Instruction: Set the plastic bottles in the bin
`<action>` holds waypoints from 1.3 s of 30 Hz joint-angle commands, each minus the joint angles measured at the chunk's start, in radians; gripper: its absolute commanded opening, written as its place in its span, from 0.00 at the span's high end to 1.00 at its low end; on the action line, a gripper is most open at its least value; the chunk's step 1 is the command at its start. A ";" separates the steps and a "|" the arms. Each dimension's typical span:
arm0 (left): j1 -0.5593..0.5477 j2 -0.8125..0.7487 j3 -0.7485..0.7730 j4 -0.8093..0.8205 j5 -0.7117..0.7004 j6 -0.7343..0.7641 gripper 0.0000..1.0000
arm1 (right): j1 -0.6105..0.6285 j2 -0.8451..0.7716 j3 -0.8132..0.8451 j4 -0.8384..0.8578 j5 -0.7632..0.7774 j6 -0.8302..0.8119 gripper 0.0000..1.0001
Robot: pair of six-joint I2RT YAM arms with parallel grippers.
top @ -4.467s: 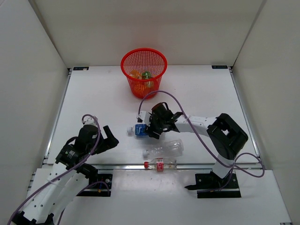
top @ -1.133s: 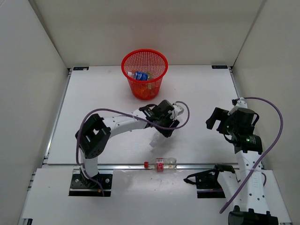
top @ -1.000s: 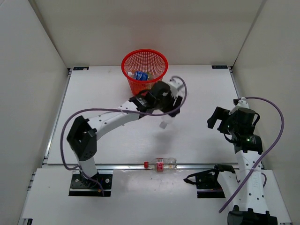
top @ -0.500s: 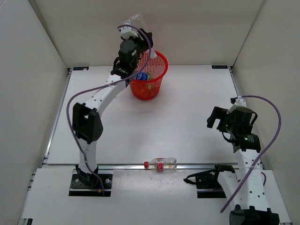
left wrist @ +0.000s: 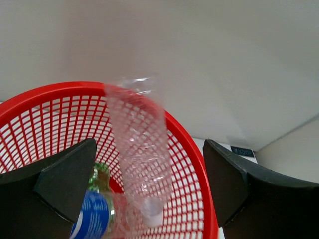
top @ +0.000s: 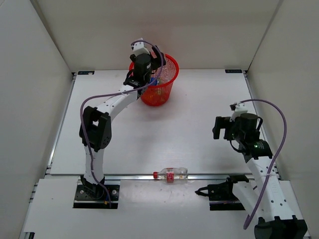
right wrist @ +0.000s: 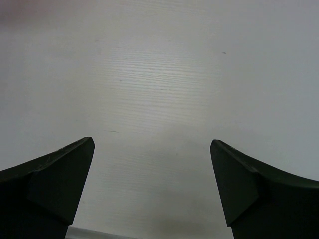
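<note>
Your left end effector (left wrist: 149, 145) hung right over the bin (top: 168, 84) at the far side of the tabletop (top: 149, 139). Its fingers were spread wide, and the clear bottle (left wrist: 142, 134) sat between them touching neither. It was neck down, a little tilted and blurred, so it read as dropping rather than held. That position made sense: the bin's mouth was straight below, with no rim to clip on the way in. The bottle looked thin and see-through, with no label, and the red mesh showed right through its wall. Its pale cap end pointed at the bin's floor. Beneath it lay the blue-label bottle (left wrist: 92, 219), with the green bottle (left wrist: 101, 172) poking up just beside it. I couldn't make out any orange ones from there. Your right end effector (right wrist: 152, 143) hovered well apart over bare tabletop, fingers wide too and nothing between them. It was out of the way, I'd say, and free for a pick. The red-cap bottle (top: 170, 173) lay on its side at the near edge, between the two bases and far from the bin.
</note>
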 commanded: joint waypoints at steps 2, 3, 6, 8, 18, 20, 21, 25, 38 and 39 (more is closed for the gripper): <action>-0.022 -0.207 -0.025 -0.091 0.046 0.029 0.01 | 0.175 -0.027 0.041 0.051 0.037 -0.108 0.01; -0.021 -0.253 -0.042 -0.148 0.079 0.025 0.01 | 0.197 -0.021 0.053 0.047 0.006 -0.132 0.01; -0.039 -0.398 -0.155 -0.327 0.137 0.051 0.01 | 0.341 0.001 0.066 0.072 -0.074 -0.148 0.01; -0.092 -0.503 -0.306 -0.444 0.092 0.085 0.01 | 0.482 0.028 0.056 0.112 -0.089 -0.146 0.01; -0.027 -1.110 -0.975 -1.088 0.135 -0.110 0.01 | 0.875 0.376 0.132 0.179 -0.269 -0.257 0.02; 0.018 -1.178 -1.016 -1.174 0.146 -0.119 0.02 | 0.971 0.430 0.135 0.192 -0.231 -0.298 0.01; 0.054 -1.215 -1.039 -1.226 0.161 -0.136 0.01 | 0.990 0.462 0.126 0.198 -0.200 -0.317 0.01; 0.041 -1.314 -1.039 -1.242 0.198 -0.211 0.01 | 1.068 0.539 0.098 0.251 -0.149 -0.357 0.01; 0.110 -1.272 -1.016 -1.228 0.206 -0.150 0.01 | 1.139 0.765 0.063 0.273 -0.037 -0.361 0.06; 0.127 -1.264 -1.020 -1.216 0.210 -0.150 0.01 | 1.139 0.777 0.060 0.267 -0.027 -0.361 0.06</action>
